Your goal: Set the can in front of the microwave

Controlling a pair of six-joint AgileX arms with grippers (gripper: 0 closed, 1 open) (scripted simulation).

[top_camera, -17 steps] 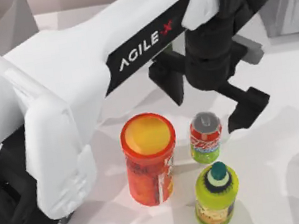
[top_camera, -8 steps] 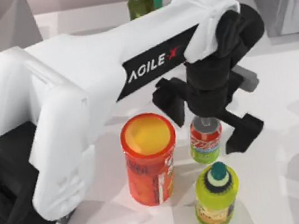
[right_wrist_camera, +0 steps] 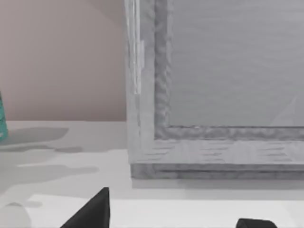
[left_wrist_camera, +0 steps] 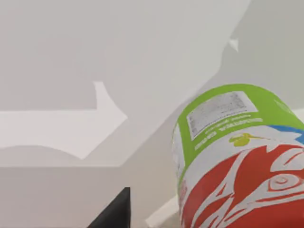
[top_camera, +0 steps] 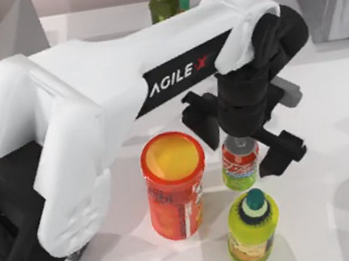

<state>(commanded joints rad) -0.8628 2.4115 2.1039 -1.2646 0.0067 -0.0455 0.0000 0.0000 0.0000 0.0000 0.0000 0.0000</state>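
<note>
- Hovering directly over the can (top_camera: 240, 163), the left gripper (top_camera: 242, 143) has its fingers spread wide, one black finger (top_camera: 202, 118) on each side of the can's top, not touching it.
- The can stands upright on the white table (top_camera: 337, 165), near the middle, between the red-orange canister (top_camera: 175, 186) and the gripper's outer finger.
- Just beside the can, toward the near edge, stands the yellow-green bottle (top_camera: 252, 229).
- In the left wrist view the can (left_wrist_camera: 242, 161) is very close, green part and red part visible.
- The right wrist view faces a grey appliance (right_wrist_camera: 223, 85) with a framed panel; I cannot tell how the right gripper's fingers stand.
</note>
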